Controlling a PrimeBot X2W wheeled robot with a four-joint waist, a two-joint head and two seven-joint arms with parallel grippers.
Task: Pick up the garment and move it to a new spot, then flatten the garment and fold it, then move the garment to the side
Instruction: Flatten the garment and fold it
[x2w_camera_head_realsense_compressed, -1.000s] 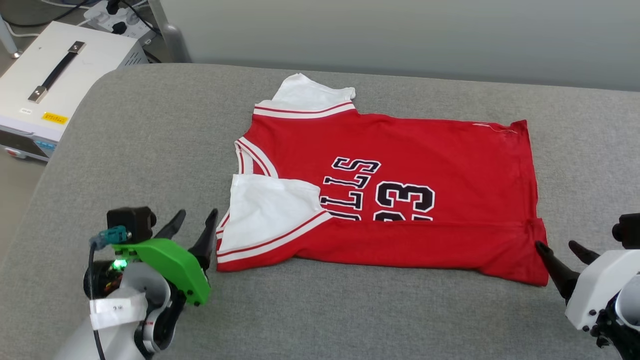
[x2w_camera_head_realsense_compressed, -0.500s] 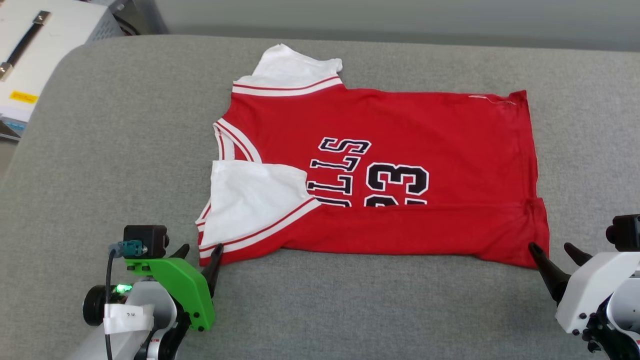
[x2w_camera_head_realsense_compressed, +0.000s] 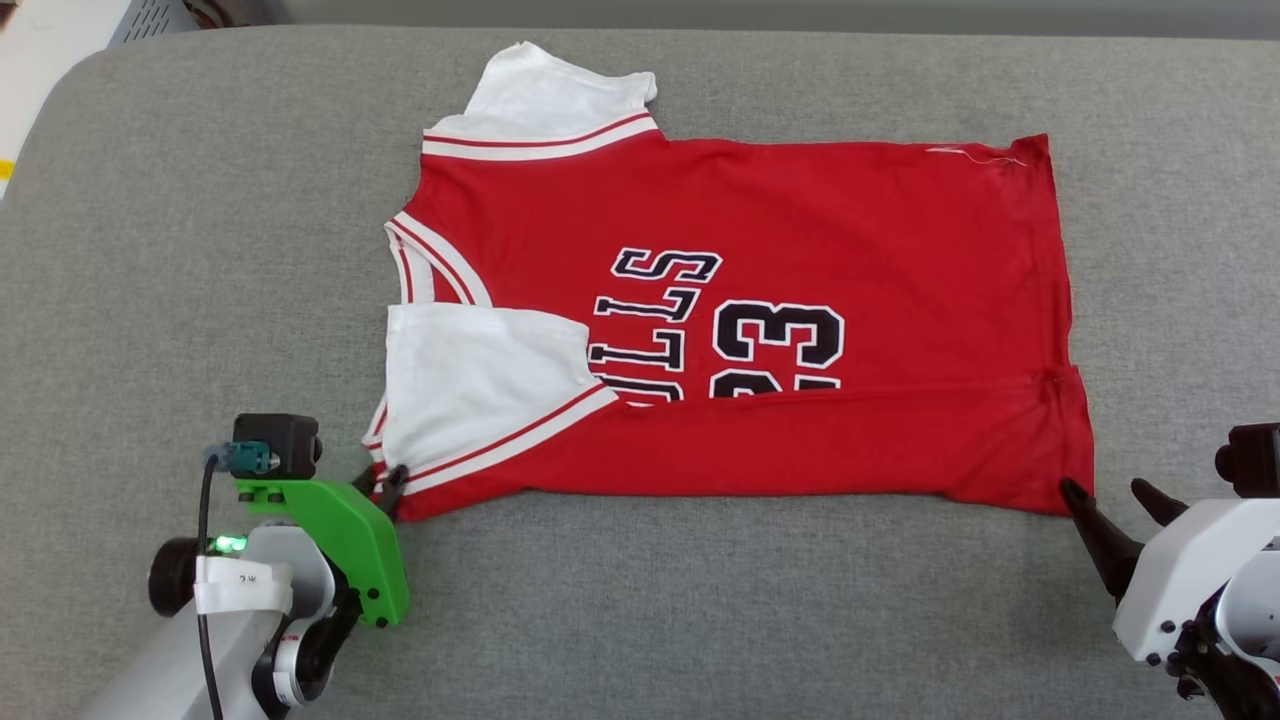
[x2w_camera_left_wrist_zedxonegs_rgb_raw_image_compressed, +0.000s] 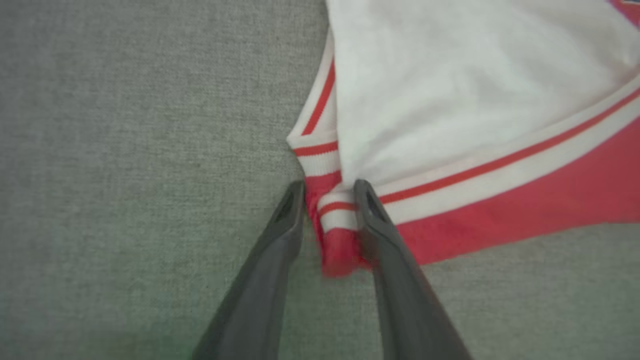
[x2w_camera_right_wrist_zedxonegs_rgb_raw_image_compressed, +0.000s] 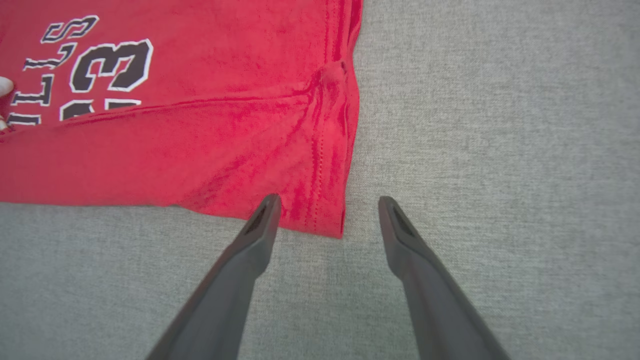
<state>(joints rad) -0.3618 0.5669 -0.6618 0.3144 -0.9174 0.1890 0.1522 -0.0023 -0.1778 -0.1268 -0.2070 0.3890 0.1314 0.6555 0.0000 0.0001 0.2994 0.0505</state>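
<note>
Pinching only a corner bunch of the jersey (x2w_camera_head_realsense_compressed: 850, 220) spread on the bench (x2w_camera_head_realsense_compressed: 200, 250) middle, the left gripper (x2w_camera_left_wrist_zedxonegs_rgb_raw_image_compressed: 328, 189) may lose it on lifting, while the right gripper (x2w_camera_right_wrist_zedxonegs_rgb_raw_image_compressed: 328, 200) stands, jaws apart, astride the hem corner.

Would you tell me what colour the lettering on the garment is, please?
Black with white outlines, on the red garment; clearest in the head view.
</note>
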